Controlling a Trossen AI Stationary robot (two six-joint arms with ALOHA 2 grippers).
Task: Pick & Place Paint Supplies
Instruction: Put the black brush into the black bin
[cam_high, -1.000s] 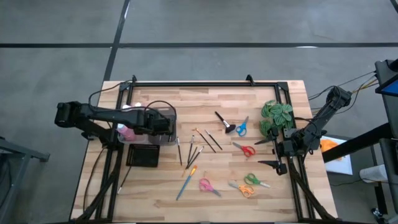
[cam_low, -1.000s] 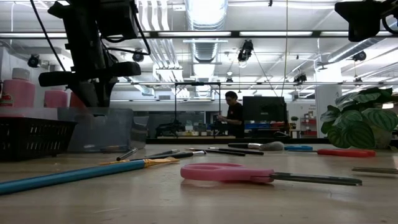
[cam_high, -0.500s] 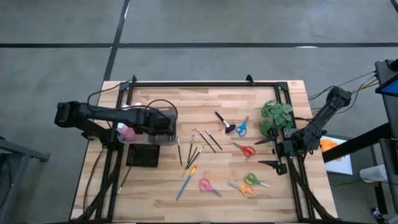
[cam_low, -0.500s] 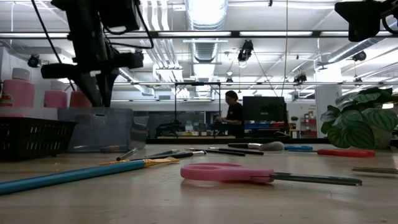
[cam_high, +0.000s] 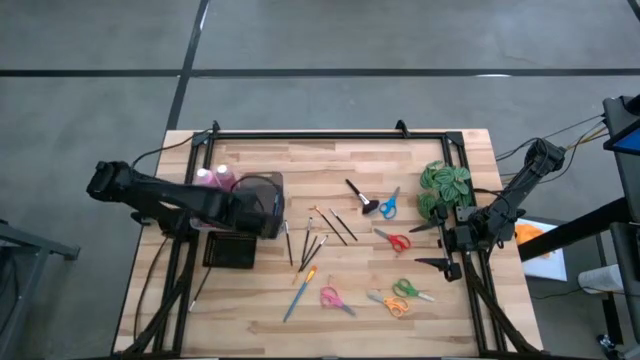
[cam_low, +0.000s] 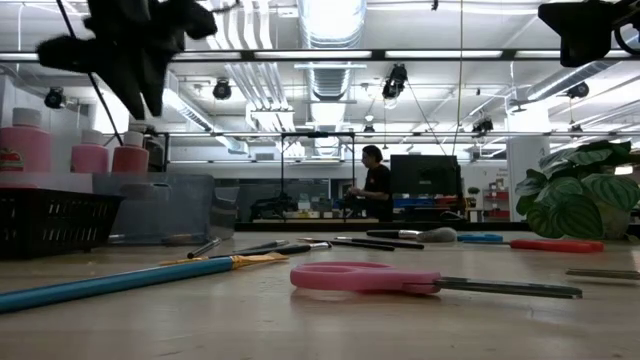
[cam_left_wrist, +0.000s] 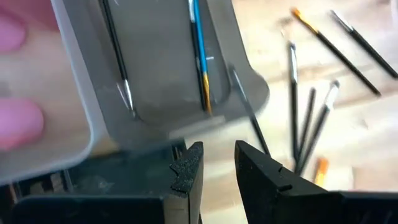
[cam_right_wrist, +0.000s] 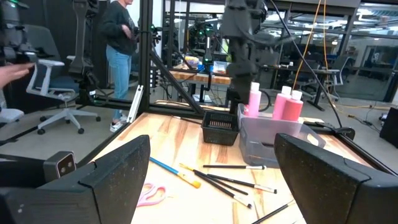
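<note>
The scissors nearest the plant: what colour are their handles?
Blue handles, best in the high view.

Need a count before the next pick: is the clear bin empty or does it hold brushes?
Not empty. The clear bin holds a blue-handled brush and two black brushes.

bin: left half of the table
brushes in bin: three lie inside it
bottles: just left of the bin
basket: in front of the bin, touching it
loose brushes: right of the bin
scissors: farther right
plant: far right of the bin, at the table's edge
</note>
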